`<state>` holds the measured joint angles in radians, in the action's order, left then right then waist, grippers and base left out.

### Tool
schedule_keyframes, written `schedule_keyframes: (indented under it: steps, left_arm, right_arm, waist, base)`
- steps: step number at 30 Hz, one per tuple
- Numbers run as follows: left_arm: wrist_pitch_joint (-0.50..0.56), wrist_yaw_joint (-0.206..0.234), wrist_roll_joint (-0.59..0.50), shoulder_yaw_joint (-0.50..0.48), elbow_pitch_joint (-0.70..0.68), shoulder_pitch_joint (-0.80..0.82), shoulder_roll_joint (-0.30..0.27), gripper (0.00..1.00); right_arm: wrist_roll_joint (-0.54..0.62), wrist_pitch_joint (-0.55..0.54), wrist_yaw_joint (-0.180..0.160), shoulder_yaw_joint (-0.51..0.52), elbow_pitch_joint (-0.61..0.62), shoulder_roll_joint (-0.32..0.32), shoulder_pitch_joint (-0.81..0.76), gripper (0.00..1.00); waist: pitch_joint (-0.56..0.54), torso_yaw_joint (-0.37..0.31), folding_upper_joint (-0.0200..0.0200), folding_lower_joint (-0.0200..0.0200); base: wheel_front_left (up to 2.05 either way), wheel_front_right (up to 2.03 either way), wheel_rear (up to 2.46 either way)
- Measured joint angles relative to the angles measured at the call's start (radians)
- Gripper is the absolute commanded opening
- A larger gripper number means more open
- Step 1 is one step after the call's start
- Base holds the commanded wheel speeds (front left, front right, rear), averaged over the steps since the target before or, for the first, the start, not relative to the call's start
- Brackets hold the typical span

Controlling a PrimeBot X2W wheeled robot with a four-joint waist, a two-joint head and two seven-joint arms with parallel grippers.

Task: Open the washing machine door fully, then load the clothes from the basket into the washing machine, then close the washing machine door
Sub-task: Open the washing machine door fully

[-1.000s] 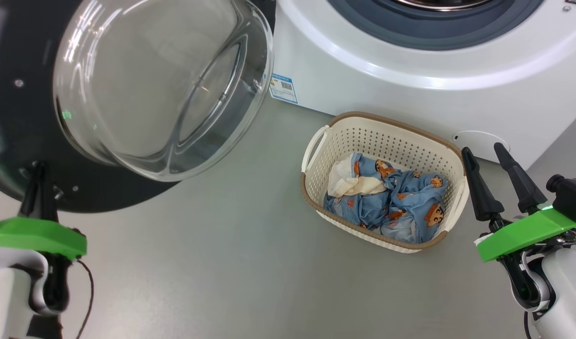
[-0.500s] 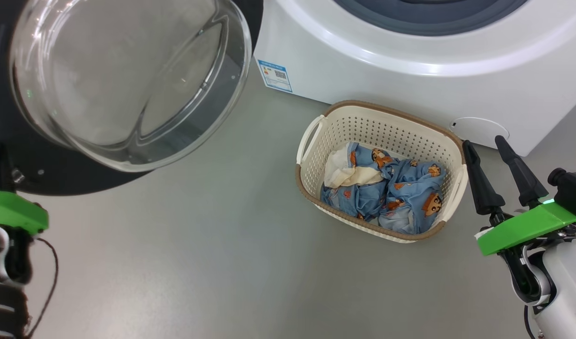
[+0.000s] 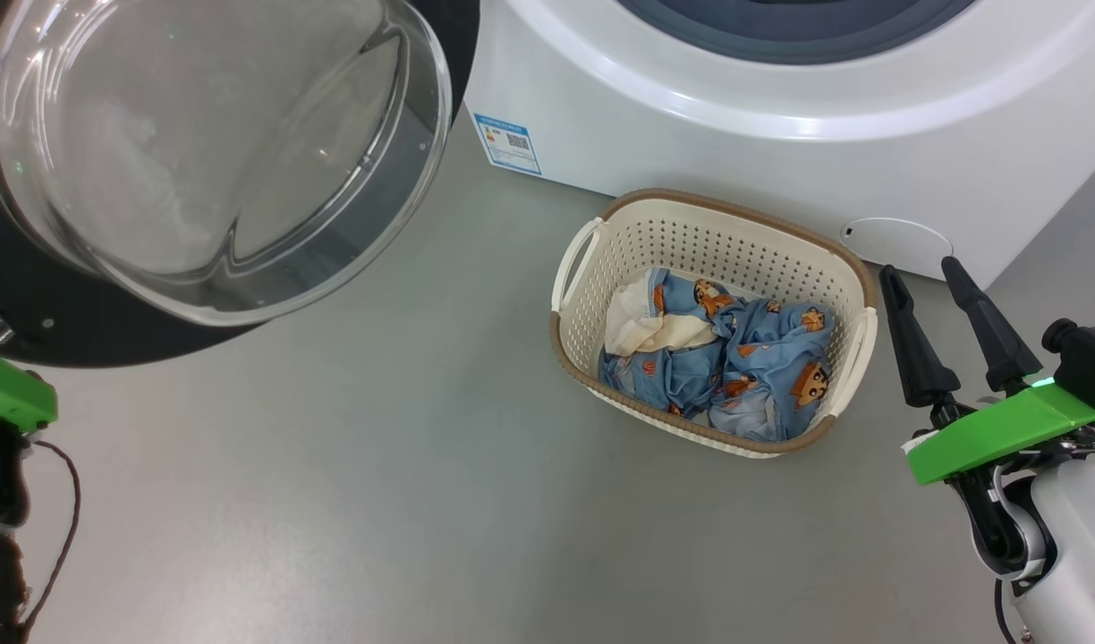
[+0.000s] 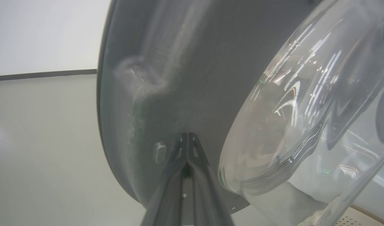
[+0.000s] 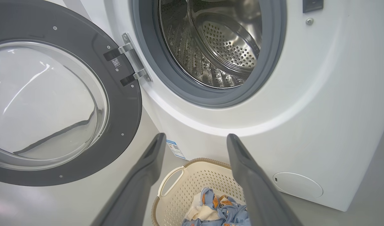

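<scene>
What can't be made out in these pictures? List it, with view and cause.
- Left gripper: left wrist view, shut at the glossy black round washing machine door; whether it touches is lost to blur.
- Blue sticker on the big white washing machine: head view, print too small.
- Light blue printed clothes in the cream perforated plastic basket: head view, lower layers hidden by top folds.
- Steel perforated drum: right wrist view, top cut off by the edge.

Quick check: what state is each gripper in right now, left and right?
Left gripper: jaws closed, tips at the door, nothing seen between them.
Right gripper: jaws open, empty, beside the basket.
</scene>
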<state>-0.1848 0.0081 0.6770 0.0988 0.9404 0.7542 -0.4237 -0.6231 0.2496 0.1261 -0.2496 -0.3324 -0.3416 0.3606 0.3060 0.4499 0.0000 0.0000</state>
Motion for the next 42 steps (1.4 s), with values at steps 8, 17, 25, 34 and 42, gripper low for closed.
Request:
schedule_keyframes:
  steps: [8, 17, 25, 34, 42]
  left_arm:
    - [-0.018, -0.018, 0.000, 0.011, 0.013, 0.001, 0.006, 0.00]
    - [-0.034, -0.046, -0.002, 0.037, 0.013, -0.004, 0.012, 0.00]
    - [-0.044, -0.071, -0.002, 0.051, -0.041, -0.063, 0.015, 0.00]
    - [-0.054, -0.050, -0.011, 0.070, -0.207, -0.141, 0.037, 1.00]
    - [-0.051, -0.005, -0.011, 0.086, -0.383, -0.251, 0.044, 1.00]
  right_arm:
    - [0.000, 0.000, 0.000, 0.000, -0.001, 0.001, 0.000, 1.00]
    - [0.000, 0.000, 0.000, 0.001, -0.002, 0.008, -0.001, 1.00]
    - [-0.007, 0.000, 0.000, -0.003, -0.002, 0.025, -0.002, 1.00]
    - [-0.011, 0.000, 0.000, -0.018, 0.005, 0.026, -0.016, 1.00]
    - [-0.013, 0.000, 0.000, -0.034, 0.010, 0.027, -0.026, 1.00]
  waist:
    - [-0.007, 0.004, 0.0000, 0.0000]
    - [-0.035, 0.000, 0.0000, 0.0000]
    - [-0.063, -0.028, 0.0000, 0.0000]
    - [-0.099, -0.083, 0.0000, -0.0001]
    - [-0.127, -0.149, 0.0000, -0.0001]
  base:
    - [0.00, 0.00, 0.00]
    - [0.00, 0.00, 0.00]
    - [0.00, 0.00, 0.00]
    - [0.00, 0.00, 0.00]
    - [0.00, 0.00, 0.00]
